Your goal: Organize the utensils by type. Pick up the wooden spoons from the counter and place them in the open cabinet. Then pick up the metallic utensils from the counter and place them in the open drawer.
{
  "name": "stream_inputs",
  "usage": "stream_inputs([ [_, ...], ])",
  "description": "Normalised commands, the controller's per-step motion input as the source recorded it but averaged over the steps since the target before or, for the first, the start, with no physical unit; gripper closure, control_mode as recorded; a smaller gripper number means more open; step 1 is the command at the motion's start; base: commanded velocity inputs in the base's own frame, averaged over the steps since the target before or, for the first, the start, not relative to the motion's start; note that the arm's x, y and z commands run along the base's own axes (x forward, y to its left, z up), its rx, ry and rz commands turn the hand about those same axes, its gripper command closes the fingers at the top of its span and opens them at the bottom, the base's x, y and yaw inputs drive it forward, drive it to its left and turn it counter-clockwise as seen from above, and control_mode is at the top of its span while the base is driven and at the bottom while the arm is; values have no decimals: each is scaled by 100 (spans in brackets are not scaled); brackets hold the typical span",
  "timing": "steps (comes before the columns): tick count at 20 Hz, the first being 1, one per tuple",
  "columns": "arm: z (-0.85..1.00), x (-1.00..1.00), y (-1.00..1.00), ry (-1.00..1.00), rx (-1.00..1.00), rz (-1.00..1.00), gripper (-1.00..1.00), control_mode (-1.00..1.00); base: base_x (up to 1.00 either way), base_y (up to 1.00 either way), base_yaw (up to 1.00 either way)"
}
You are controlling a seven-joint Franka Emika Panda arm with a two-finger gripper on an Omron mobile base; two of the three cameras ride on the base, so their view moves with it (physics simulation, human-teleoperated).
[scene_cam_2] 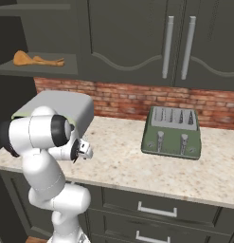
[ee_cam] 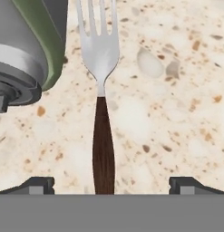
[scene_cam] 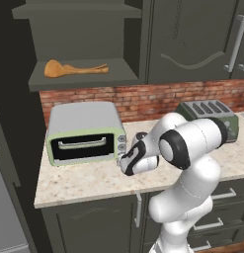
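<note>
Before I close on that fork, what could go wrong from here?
1. The fork lies flat on the speckled counter; the open pincer straddles its thin brown handle, so the tips may hit stone or slip off it.
2. The toaster oven sits right beside the fork's tines, so the left fingertip could bump it.
3. In the left base view the arm hides the fork.

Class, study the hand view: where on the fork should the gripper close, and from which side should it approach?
Grip the fork on its dark brown handle, coming straight down from above. It lies flat on the counter, handle centred between the open gripper fingertips, a slim part that the jaws can span; the toaster oven crowds the tines' side.
</note>
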Motion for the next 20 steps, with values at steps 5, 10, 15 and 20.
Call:
stream_inputs([
  [5,-24,3,2,0,0,0,100,-100,0,0,0],
  [10,-33,0,10,2,0,0,100,-100,0,0,0],
  [15,-39,0,7,0,0,0,100,-100,0,0,0],
  [20,-30,0,4,0,-1,0,100,-100,0,0,0],
])
